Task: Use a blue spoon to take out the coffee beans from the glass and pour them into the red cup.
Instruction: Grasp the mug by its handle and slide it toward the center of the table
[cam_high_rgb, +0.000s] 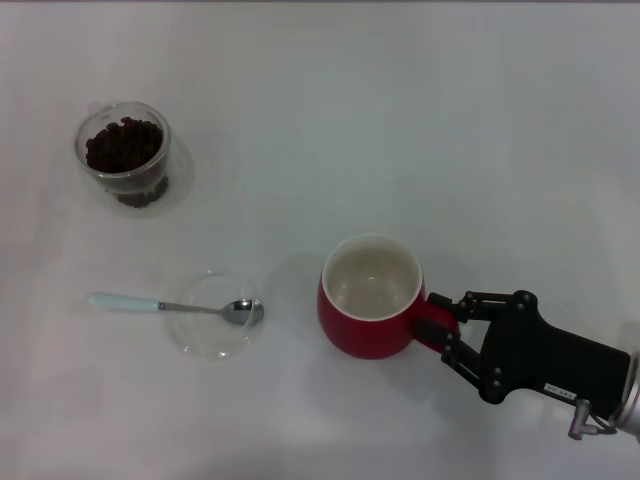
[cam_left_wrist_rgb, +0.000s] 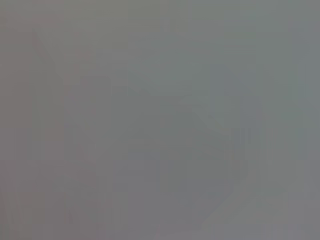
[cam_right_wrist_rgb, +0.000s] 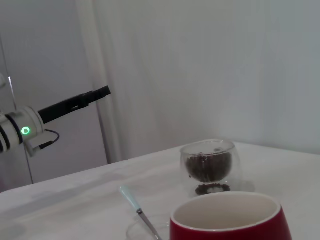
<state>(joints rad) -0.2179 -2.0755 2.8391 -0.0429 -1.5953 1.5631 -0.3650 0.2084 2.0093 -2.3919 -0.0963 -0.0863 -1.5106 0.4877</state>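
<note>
A: One gripper working: my right gripper (cam_high_rgb: 447, 333), just beside the red cup (cam_high_rgb: 369, 296), fingers closed around the cup's loop handle. Left gripper (cam_right_wrist_rgb: 102, 91) hangs well away from the cup, up off the table; can't tell its fingers.

B: Risk?

A: I'd say the cup tips or slides if my right arm pulls, since the hold is only on the handle. The spoon (cam_high_rgb: 175, 306) sits on a flat clear dish (cam_high_rgb: 211, 340); a sloppy pick could skate both. Beans (cam_high_rgb: 124, 147) are piled high in the glass (cam_high_rgb: 125, 157), so a deep scoop may spill.

B: Spoon heading?

A: It's near the cup, on the glass's side. Long axis lies crosswise, bowl end toward the cup, pale handle pointing away.
</note>
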